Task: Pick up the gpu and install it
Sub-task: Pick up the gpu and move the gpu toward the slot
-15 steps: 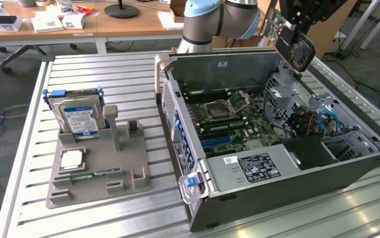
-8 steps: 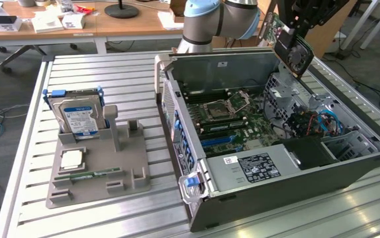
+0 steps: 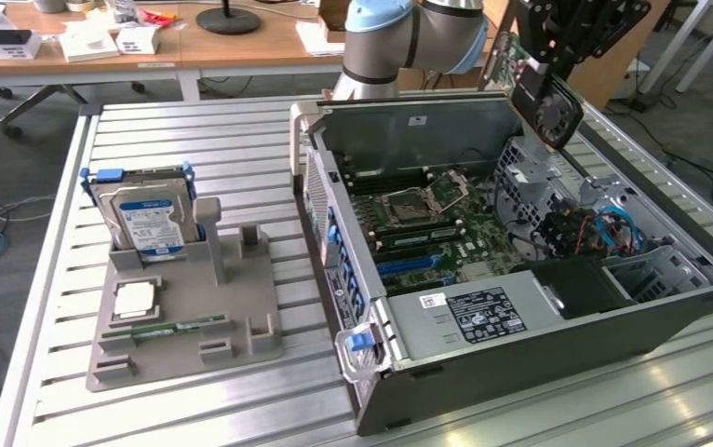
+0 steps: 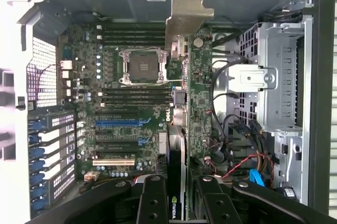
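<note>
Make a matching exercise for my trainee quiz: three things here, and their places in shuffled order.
1 gpu
2 hard drive
3 RAM stick

A upright in the grey holder
B flat on the holder's base
C in the pincer, over the open case

Pairs: 1-C, 2-A, 3-B

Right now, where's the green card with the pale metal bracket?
The gpu hangs in the gripper above the open grey computer case, at the exterior view's right.
</note>
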Tool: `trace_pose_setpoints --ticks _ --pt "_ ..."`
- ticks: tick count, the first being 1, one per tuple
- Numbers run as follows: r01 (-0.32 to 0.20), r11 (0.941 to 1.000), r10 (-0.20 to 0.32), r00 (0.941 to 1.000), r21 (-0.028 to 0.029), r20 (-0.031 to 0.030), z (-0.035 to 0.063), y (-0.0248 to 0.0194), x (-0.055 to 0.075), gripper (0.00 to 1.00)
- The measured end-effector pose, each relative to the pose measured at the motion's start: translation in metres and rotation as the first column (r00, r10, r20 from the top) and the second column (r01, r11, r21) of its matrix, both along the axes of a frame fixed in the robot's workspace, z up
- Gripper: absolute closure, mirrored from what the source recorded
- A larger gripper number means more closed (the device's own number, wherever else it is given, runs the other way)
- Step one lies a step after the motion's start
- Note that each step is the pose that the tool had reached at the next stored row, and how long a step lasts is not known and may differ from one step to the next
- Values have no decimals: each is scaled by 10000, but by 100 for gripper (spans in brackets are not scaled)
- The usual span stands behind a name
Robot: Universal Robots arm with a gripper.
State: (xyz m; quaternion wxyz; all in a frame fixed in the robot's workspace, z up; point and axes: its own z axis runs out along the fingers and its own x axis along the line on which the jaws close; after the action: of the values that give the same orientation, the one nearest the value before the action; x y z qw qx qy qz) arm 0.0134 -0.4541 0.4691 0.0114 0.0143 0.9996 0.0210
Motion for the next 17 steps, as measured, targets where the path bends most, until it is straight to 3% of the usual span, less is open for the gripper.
trace_pose_setpoints --ticks 17 --pt "0 10000 0 10000 -1 0 -308 0 0 74"
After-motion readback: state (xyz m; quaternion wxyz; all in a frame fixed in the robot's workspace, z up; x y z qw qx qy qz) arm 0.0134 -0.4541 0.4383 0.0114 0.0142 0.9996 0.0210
